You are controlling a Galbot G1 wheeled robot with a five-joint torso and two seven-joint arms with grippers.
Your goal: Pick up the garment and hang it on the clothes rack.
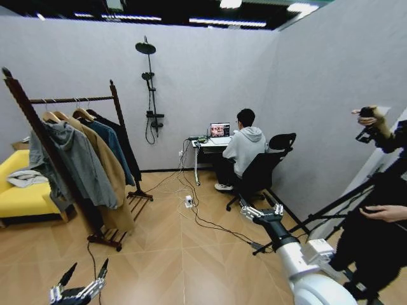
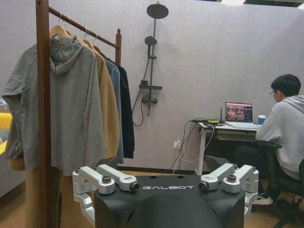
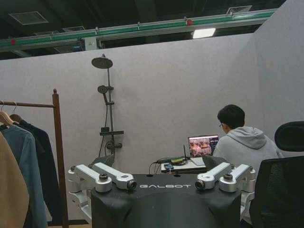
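Open wooden floor lies between the robot and the clothes rack (image 1: 63, 159), which stands to the far left with a yellow sofa (image 1: 19, 190) behind it. The garment (image 1: 121, 143), seemingly the black coat at the rack's far end, hangs on the rail past the teal jacket (image 1: 111, 146), tan coat (image 1: 105, 171) and grey hoodie (image 1: 73, 162). The left gripper (image 1: 82, 284) sits low and near, jaws apart and empty, well short of the rack. The right gripper (image 1: 262, 210) reaches forward at right, fingers spread, empty, well apart from the garment.
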